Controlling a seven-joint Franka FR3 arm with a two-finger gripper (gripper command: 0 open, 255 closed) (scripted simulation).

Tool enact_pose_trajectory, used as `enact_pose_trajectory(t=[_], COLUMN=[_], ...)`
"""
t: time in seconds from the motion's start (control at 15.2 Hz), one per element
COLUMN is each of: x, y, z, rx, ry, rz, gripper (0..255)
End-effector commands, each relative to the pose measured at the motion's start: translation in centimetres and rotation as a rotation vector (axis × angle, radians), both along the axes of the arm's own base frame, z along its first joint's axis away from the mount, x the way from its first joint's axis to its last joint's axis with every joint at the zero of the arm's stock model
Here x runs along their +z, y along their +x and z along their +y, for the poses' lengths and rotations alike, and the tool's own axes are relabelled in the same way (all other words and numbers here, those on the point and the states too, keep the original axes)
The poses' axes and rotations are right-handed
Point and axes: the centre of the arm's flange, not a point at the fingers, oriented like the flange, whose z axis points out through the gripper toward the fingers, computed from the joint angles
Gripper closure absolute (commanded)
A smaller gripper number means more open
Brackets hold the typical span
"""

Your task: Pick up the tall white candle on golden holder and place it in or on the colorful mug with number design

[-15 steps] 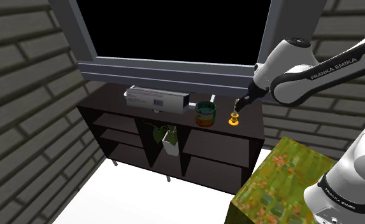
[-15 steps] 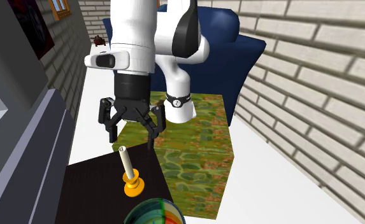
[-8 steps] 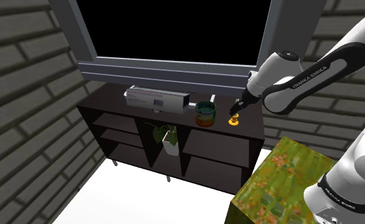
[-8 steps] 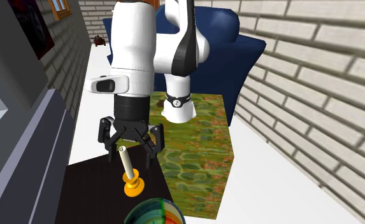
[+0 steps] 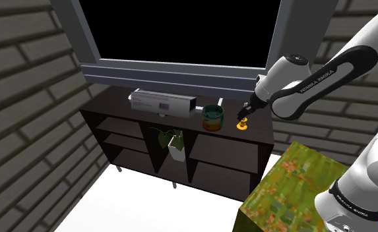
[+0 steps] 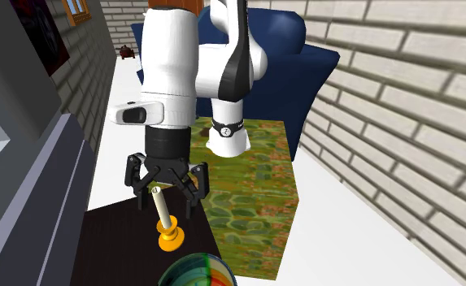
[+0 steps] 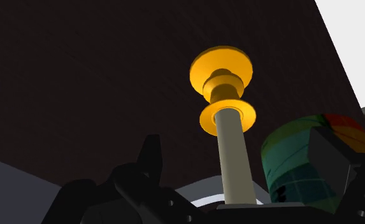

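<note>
Candle (image 6: 164,213): upright in yellow holder (image 6: 171,237) on dark shelf unit (image 5: 111,109), near striped mug (image 5: 212,117). Gripper (image 6: 166,193): spread wide, fingers flanking the candle's tip without touching, grasping nothing.

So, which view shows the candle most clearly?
The wrist view: the candle and its golden holder appear large and close. The second exterior view shows the candle upright, its top inside the open gripper; in the shoulder view it is small beside the mug.
</note>
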Motion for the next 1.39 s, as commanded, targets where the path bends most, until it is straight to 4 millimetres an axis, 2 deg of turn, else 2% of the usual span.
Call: enact_pose_trajectory(t=[0.0, 0.59, 1.32], x=[0.0, 0.0, 5.8], y=[0.0, 0.0, 0.0], z=[0.0, 0.0, 0.0], rx=[0.0, 0.0, 0.0], ry=[0.0, 0.0, 0.0], rz=[0.0, 0.0, 0.0], gripper=[255, 255, 255])
